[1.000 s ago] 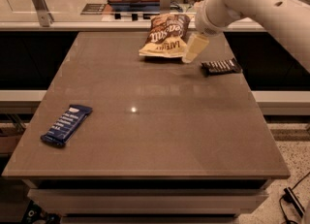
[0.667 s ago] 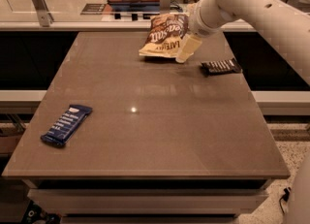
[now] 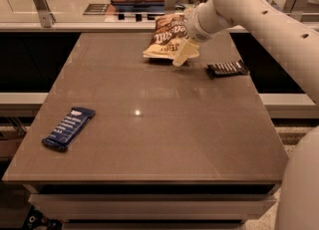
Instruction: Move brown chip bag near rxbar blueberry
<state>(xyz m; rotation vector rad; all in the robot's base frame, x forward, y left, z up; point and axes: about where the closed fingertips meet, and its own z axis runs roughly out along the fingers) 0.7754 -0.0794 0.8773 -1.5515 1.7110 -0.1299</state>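
Task barely begun, by the look of it. Bag [image 3: 164, 37] sits at the bench's [image 3: 164, 144] far edge, about 12 o'clock. Rxbar [image 3: 68, 127] lies at about 8 o'clock, near the left edge, well apart from the bag. Nearly the whole bench top lies between them. No sign the bag is off the surface: its pale lower end rests on the bench.

Gripper [image 3: 182, 56] is at the bag's lower right corner, roughly 4 o'clock from the bag's middle. It touches or overlaps the bag's edge in this view. Cannot tell whether the gripper is spread, closed, or pinching the bag. The arm [image 3: 249, 5] comes in from the upper right and covers part of the bag's right side.

Black bar [image 3: 228, 68] lies at about 2 o'clock on the bench, just right of the gripper, apart from the bag.

Left to do, as I judge it: get a sure hold on the bag, carry it toward 8 o'clock, set it down beside the rxbar.
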